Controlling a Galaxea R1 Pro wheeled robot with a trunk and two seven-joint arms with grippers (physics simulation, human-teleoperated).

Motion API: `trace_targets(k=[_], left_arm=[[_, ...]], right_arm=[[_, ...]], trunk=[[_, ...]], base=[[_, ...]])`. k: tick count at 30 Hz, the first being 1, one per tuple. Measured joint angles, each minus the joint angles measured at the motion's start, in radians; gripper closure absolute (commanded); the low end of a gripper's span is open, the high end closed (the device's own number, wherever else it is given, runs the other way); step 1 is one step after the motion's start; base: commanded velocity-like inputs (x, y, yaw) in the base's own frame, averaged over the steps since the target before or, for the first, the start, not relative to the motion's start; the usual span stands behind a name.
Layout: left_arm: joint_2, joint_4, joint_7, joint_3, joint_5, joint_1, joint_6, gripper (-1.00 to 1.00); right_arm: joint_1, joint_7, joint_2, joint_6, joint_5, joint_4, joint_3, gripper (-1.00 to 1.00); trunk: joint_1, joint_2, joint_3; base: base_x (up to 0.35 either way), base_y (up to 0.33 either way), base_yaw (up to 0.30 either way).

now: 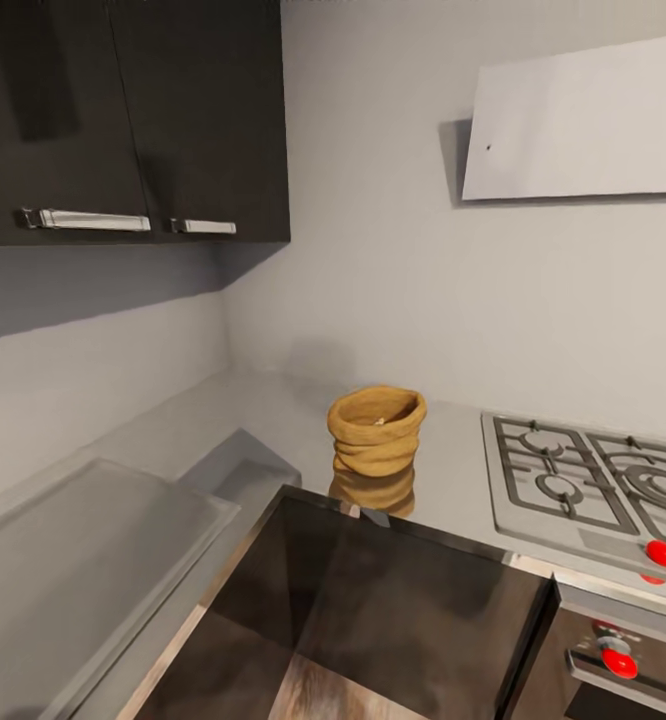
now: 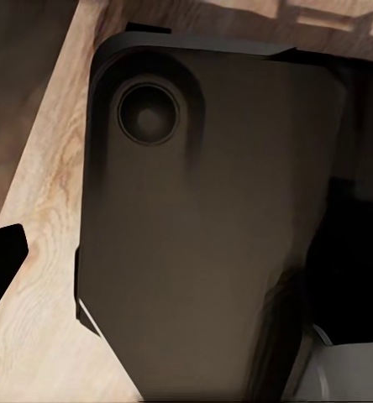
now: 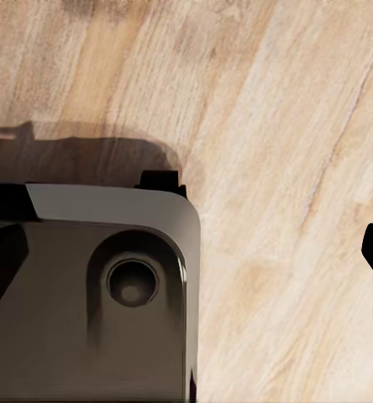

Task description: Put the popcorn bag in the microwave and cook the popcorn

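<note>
On the counter (image 1: 453,450) ahead of me, in the corner where the two grey walls meet, stands the bag (image 1: 376,433), upright with its rolled rim and open mouth facing up. Through that mouth I can just make out a few pale grains of popcorn (image 1: 381,420). The bag's reflection shows in the shiny surface just in front of it. To its right, near but apart from it, lies the hob (image 1: 588,480) with grey grates and red knobs (image 1: 661,552) along its front edge; another red knob sits on the oven front (image 1: 623,665) below. To the bag's left the counter runs along the side wall, with a shallow sunken sink (image 1: 238,470) and a flat pale board (image 1: 83,550) nearer me. Dark upper cabinets (image 1: 123,110) with silver handles hang at the upper left, and a white hood (image 1: 583,120) is on the wall above the hob.

Both wrist cameras look down at pale wood floor (image 3: 287,168) and a dark part of the robot's body (image 2: 203,235). I can't tell from either whether the left or right claw is open or closed; only dark slivers show at the frame edges.
</note>
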Motion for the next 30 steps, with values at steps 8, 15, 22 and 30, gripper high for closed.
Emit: trace_targets(k=[8,15,22,30], left_arm=[[0.000,0.000,0.000,0.000,0.000,0.000,0.000,-1.00],[0.000,0.000,0.000,0.000,-0.001,0.000,0.000,-1.00],[0.000,0.000,0.000,0.000,0.000,0.000,0.000,-1.00],[0.002,0.000,-0.003,-0.003,-0.002,0.000,0.002,-1.00]], right_arm=[[0.000,0.000,0.000,0.000,0.000,0.000,0.000,-1.00],[0.000,0.000,0.000,0.000,0.000,0.000,0.000,-1.00],[-0.001,0.000,0.002,0.002,0.000,0.000,0.000,-1.00],[0.000,0.000,0.005,0.004,0.001,0.000,0.000,-1.00]], trunk=[[-0.031,0.056,0.025],[-0.058,0.105,0.047],[-0.084,0.154,0.069],[-0.084,0.154,0.069]], base=[[0.000,0.000,0.000],[0.000,0.000,0.000],[0.000,0.000,0.000],[-0.030,0.000,0.000]])
